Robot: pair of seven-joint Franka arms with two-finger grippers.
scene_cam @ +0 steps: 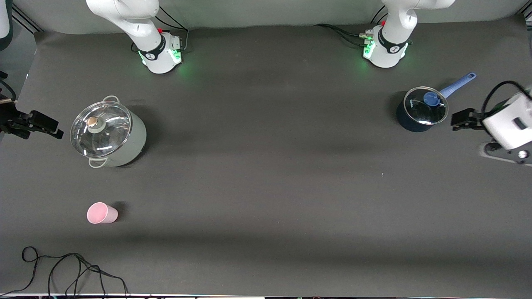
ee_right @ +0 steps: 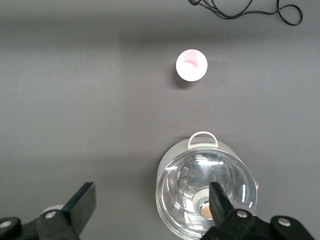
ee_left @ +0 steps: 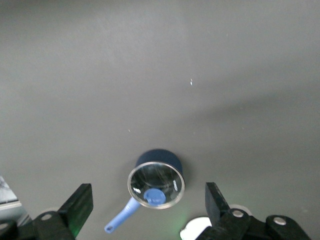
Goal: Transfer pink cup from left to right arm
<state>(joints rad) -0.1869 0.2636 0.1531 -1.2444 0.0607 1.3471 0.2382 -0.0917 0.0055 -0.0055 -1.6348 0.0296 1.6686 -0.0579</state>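
- Left gripper (scene_cam: 456,119) hangs up by the left arm's end of the table, just beside the blue saucepan (scene_cam: 420,109), fingers spread wide, nothing between them.
- Right gripper (scene_cam: 52,128) sits wide apart too, empty, beside the grey lidded pot (scene_cam: 109,132).
- Pink cup (scene_cam: 102,213) stands alone on the table (scene_cam: 266,166), nearer the front camera than the grey pot.

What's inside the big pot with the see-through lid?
The big pot wears a glass lid with a round knob. Through the glass only reflections show, so anything inside cannot be made out.
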